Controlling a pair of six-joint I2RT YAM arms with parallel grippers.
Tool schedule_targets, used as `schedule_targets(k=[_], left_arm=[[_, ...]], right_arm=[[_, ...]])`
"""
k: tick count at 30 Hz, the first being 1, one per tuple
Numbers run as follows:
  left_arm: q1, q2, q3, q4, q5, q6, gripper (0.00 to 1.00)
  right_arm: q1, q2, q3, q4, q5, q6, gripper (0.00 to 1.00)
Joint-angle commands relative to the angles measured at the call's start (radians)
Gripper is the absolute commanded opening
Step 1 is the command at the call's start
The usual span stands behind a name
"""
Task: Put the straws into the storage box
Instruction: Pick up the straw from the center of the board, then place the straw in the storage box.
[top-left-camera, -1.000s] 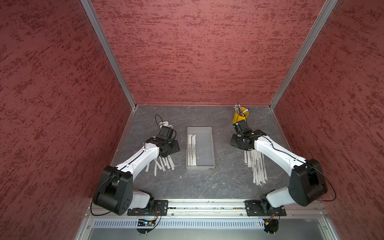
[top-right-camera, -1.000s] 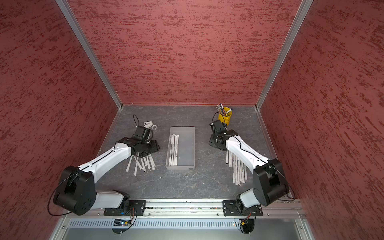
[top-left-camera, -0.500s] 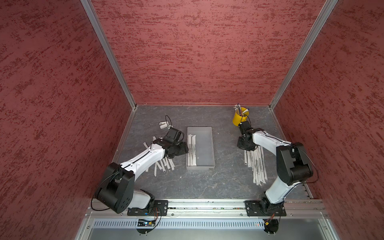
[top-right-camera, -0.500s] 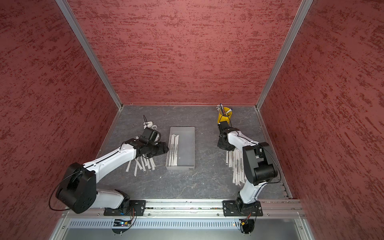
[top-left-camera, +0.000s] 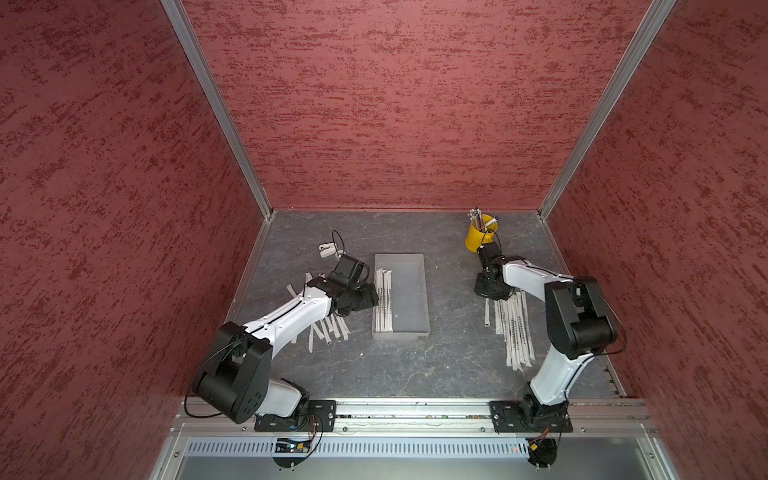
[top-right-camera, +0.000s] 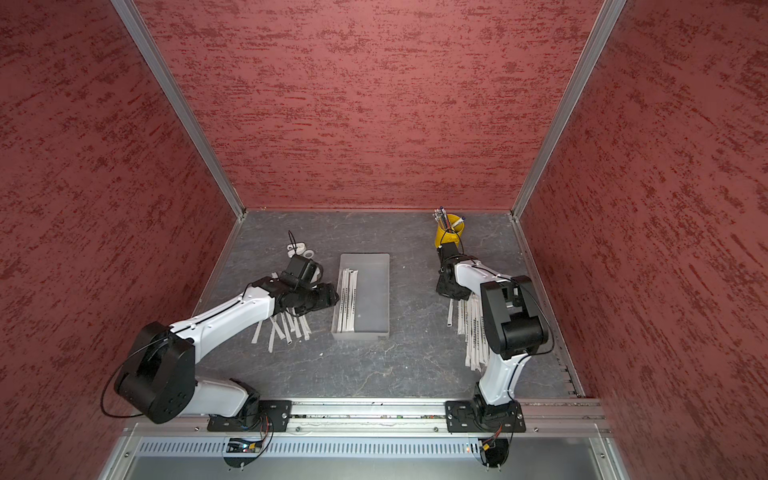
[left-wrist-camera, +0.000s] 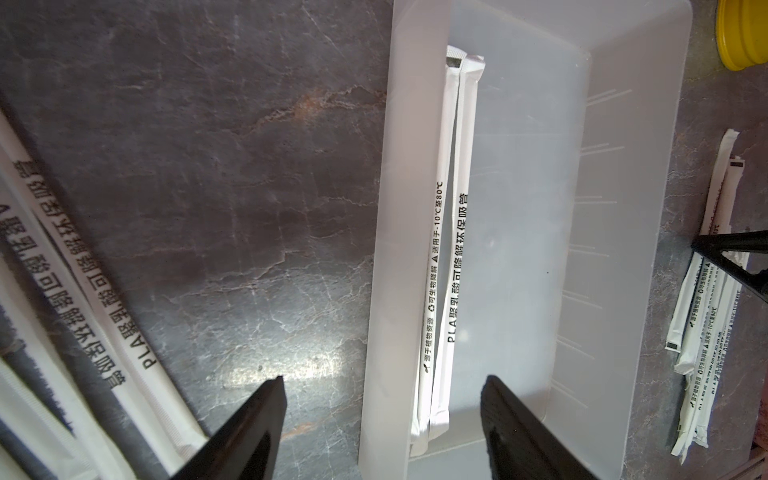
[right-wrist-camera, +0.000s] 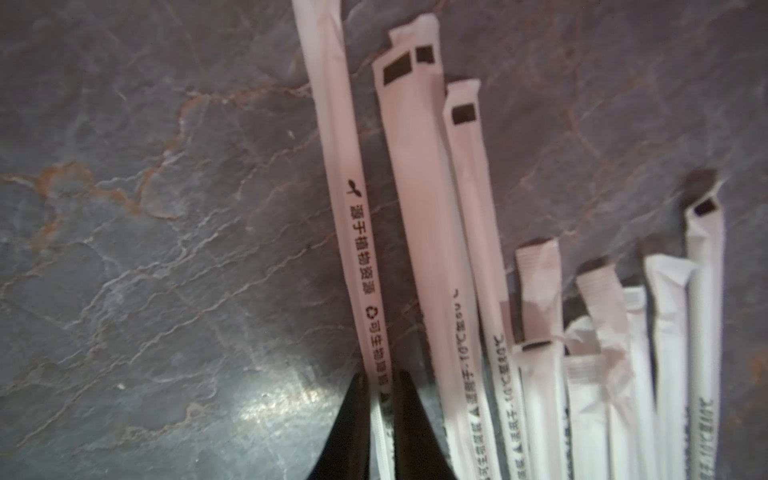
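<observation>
One white paper-wrapped straw pinched in the nearly closed right gripper, long axis straight ahead of it, shallow translucent plastic storage box well apart sideways, under the wide-open left gripper.

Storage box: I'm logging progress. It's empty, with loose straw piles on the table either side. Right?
No: the storage box isn't empty; the left wrist view shows straws lying inside along one long wall. The rest holds.

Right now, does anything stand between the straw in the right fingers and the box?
Nothing visible: bare table lies between that straw and the box. The left fingers hang open over the box's left wall, off that path.
</observation>
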Motion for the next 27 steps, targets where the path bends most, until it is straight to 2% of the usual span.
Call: schedule_targets(k=[1, 5, 8, 11, 13, 16, 21, 24, 27], left_arm=[[0.004, -0.013, 0.003, 0.004, -0.013, -0.002, 0.77], [0.051, -0.064, -0.012, -0.014, -0.038, -0.007, 0.77], [0.095, -0.120, -0.030, -0.031, -0.046, -0.010, 0.77], [0.120, -0.154, -0.041, -0.043, -0.053, -0.013, 0.77], [0.121, -0.158, -0.044, -0.048, -0.061, -0.017, 0.76], [0.119, -0.147, -0.046, -0.048, -0.063, -0.028, 0.76], [0.111, -0.156, -0.063, -0.043, -0.061, -0.037, 0.76], [0.114, -0.164, -0.076, -0.044, -0.064, -0.030, 0.76], [0.119, -0.168, -0.088, -0.045, -0.064, -0.030, 0.76]], right_arm=[[0.015, -0.013, -0.027, 0.017, -0.028, 0.002, 0.07], [0.126, -0.149, -0.050, -0.033, -0.066, 0.051, 0.03], [0.252, -0.277, -0.032, -0.083, -0.080, 0.132, 0.02], [0.396, -0.317, 0.028, -0.075, -0.114, 0.221, 0.02], [0.484, -0.289, 0.073, -0.008, -0.148, 0.269, 0.02], [0.579, -0.202, 0.152, 0.093, -0.116, 0.306, 0.02], [0.616, -0.003, 0.266, 0.177, -0.129, 0.325, 0.02], [0.624, 0.114, 0.354, 0.124, -0.159, 0.325, 0.02], [0.636, 0.179, 0.369, 0.129, -0.174, 0.347, 0.02]])
